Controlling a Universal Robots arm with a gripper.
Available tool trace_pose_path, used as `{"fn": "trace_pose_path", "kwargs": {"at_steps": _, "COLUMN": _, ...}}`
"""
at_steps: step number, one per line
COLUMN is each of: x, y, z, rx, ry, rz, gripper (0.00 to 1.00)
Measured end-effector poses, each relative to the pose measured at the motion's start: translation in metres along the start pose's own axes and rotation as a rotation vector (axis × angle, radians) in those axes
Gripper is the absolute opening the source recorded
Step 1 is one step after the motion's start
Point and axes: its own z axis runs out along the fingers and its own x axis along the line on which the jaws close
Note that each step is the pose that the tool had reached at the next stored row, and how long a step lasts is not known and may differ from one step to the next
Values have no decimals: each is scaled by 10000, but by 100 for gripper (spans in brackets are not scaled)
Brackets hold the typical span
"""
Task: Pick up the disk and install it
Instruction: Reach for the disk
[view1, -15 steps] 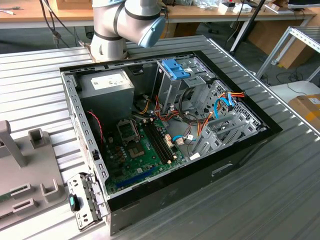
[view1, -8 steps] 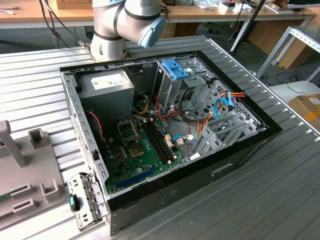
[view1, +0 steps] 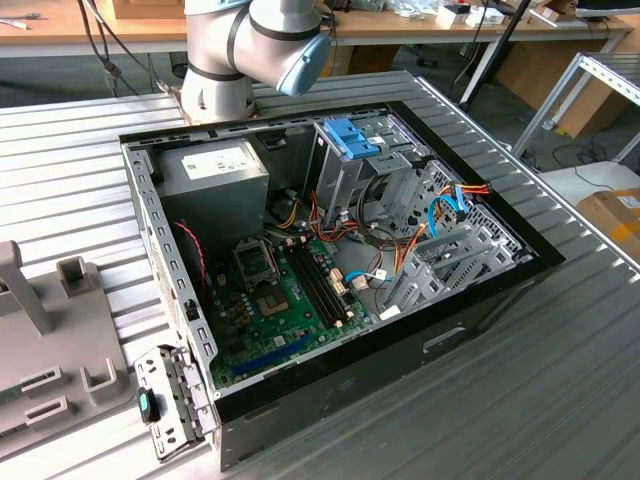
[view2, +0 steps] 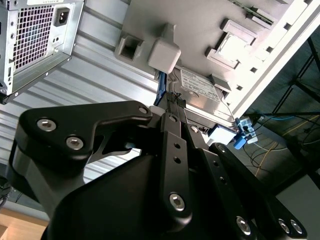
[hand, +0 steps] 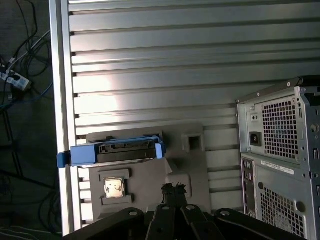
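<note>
The disk (hand: 116, 151) is a grey metal drive edged by a bright blue bracket. It stands on its edge in a slot of a grey fixture (hand: 190, 165) on the slatted table. In the second wrist view the disk (view2: 197, 89) shows its labelled face, with the blue edge beside it. My gripper (hand: 173, 190) hangs clear of the disk with a gap of bare fixture between them, and holds nothing that I can see. Its black linkage (view2: 150, 190) covers much of the second wrist view.
An open computer case (view1: 330, 250) lies on the table, with a blue-fronted drive cage (view1: 350, 135), cables and motherboard inside. Its rear panel (hand: 280, 150) stands near the fixture (view1: 60, 340). The table edge (hand: 62, 100) runs close to the disk, with cables on the floor beyond.
</note>
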Motion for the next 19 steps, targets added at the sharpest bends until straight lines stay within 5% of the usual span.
{"fn": "trace_pose_path", "kwargs": {"at_steps": 5, "x": 4, "y": 0, "z": 0, "rx": 0, "ry": 0, "rz": 0, "gripper": 11}}
{"fn": "trace_pose_path", "kwargs": {"at_steps": 19, "x": 453, "y": -34, "z": -7, "rx": -1, "ry": 1, "rz": 0, "gripper": 11}}
